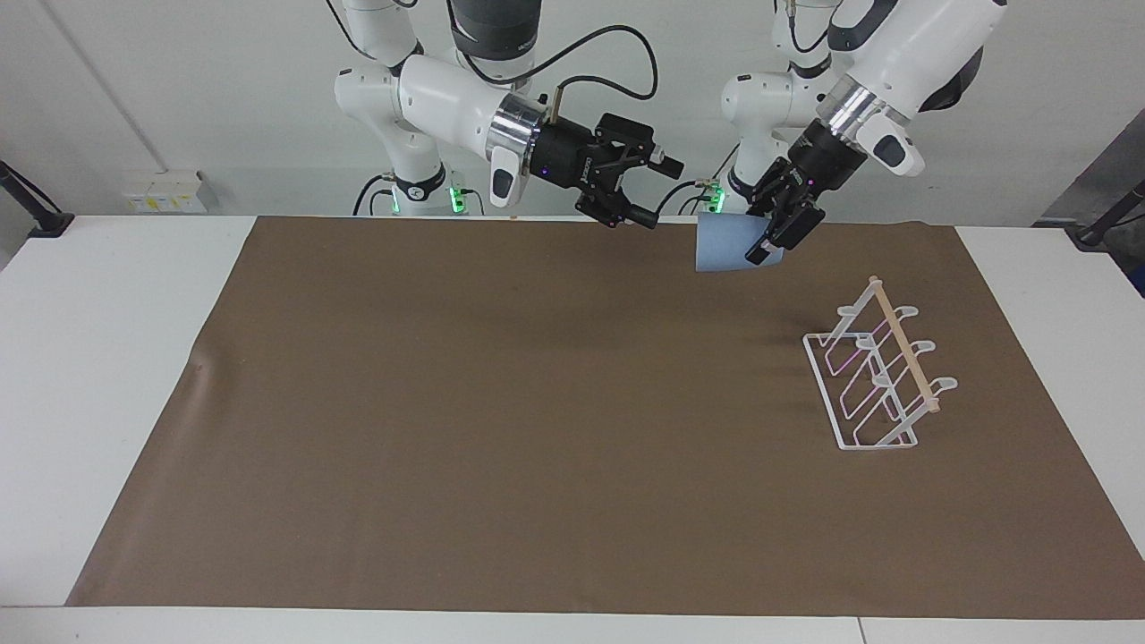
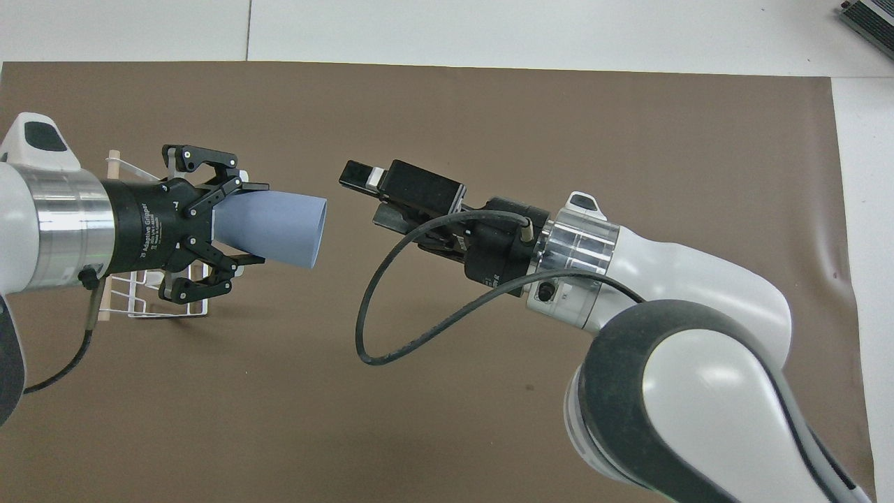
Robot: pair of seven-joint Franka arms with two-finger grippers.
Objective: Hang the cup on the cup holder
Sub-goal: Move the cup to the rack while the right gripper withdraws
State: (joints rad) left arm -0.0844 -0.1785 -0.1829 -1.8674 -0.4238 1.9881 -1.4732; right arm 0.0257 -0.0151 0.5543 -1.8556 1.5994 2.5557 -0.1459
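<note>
- left gripper [image 1: 776, 234] [image 2: 241, 223]: fingers clamped on the narrow closed end of the cup [image 1: 729, 243] [image 2: 272, 229], firm hold, up in the air
- cup: light blue, tilted, open mouth pointing toward the right gripper in the overhead view; it hangs over the brown mat [image 1: 537, 429], clear of the surface
- right gripper [image 1: 657, 192] [image 2: 363, 195]: jaws spread wide, nothing between them, nothing touched; in the air over the mat, a clear gap between it and the cup's mouth
- cup holder [image 1: 877, 376] [image 2: 150, 297]: white wire rack with wooden dowel on top, standing on the mat toward the left arm's end of the table, about as far from the robots as the cup; no cup on its prongs
- overhead view: left gripper's body covers much of the rack; cup and rack well apart in the facing view
- mat lies on a white table [image 1: 107, 358]
</note>
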